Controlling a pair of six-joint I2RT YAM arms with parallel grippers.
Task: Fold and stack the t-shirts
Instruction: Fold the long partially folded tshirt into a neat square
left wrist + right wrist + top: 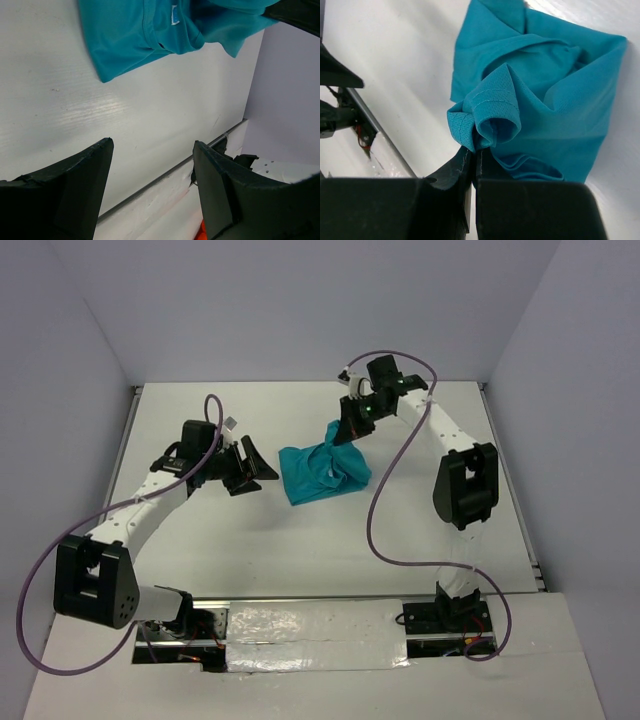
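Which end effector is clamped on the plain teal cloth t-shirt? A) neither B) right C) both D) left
B: the right end effector is shut on a hemmed fold of the plain teal cloth t-shirt; the left end effector stands open above the white table, apart from the shirt.

Crumpled teal t-shirt (322, 472) on white table (300, 545)

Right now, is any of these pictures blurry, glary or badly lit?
Top external view: even, soft light, all sharp, glare only on the silvery tape at the near edge. Left wrist view: a pale sheen on the table; the left gripper looks dark and soft-edged. Right wrist view: the t-shirt stitching is crisp; the right gripper is featureless black.
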